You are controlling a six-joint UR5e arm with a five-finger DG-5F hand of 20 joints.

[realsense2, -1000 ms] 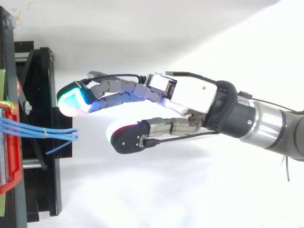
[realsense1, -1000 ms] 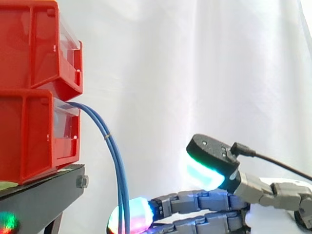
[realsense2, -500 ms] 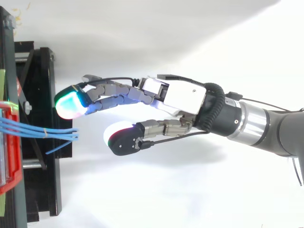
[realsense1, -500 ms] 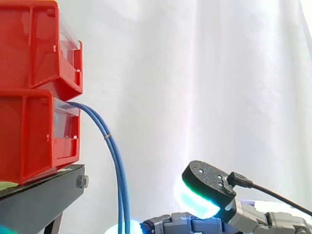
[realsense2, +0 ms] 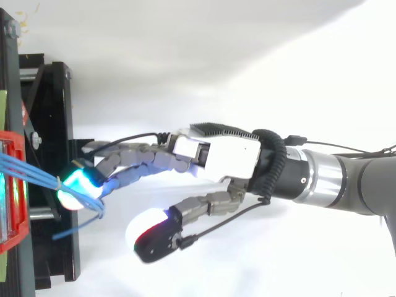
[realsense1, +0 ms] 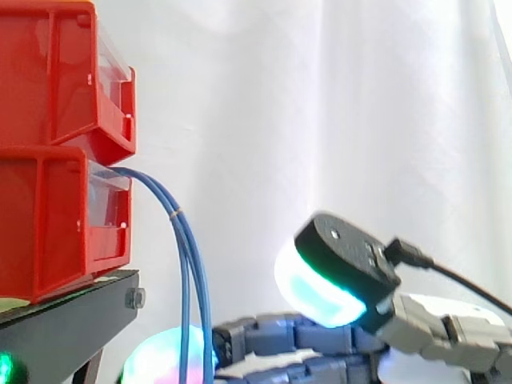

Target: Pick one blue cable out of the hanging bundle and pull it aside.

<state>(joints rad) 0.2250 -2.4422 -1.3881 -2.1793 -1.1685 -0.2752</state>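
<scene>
Blue cables [realsense1: 190,272] hang from the lower red bin [realsense1: 56,216]; the hand [realsense1: 298,336] (fingers straight) reaches behind them.

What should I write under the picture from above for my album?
The robot's open hand reaches into the blue cables hanging from a red bin.

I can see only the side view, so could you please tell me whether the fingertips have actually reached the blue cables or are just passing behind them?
Observer: From above, a glowing fingertip of the hand lies right against the blue cables, just past where the strands gather together.
Operator: Thank you. Is the thumb closing on them?
Observer: No. The thumb is spread off to one side, clear of the cables, so nothing is pinched.
Operator: Does any strand sit apart from the rest?
Observer: Yes, one loose strand trails away from the bundle, over the black stand.
</scene>
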